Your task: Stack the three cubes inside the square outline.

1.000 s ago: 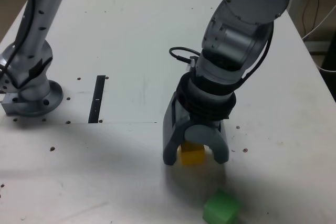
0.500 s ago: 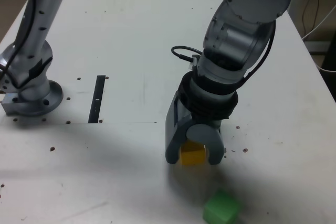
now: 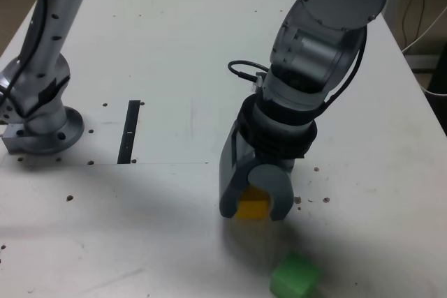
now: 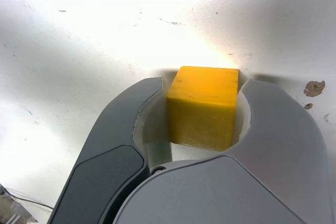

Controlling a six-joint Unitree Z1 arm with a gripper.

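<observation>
My gripper (image 3: 253, 210) is down at the white table and shut on the yellow cube (image 3: 253, 207), which sits between the two grey jaws. The wrist view shows both jaws pressed against the sides of the yellow cube (image 4: 203, 105), with my gripper (image 4: 202, 111) closed around it. A green cube (image 3: 295, 276) lies on the table nearer the front edge, toward the exterior view's right of the gripper. The red cube and the square outline are out of view.
A narrow black strip (image 3: 130, 131) lies on the table toward the exterior view's left. A second grey arm's base (image 3: 42, 120) stands at the far left. The table (image 3: 174, 47) carries small dark holes and marks.
The jaws have closed from a wide stance onto the yellow cube. The arm and the green cube have stayed where they were.
</observation>
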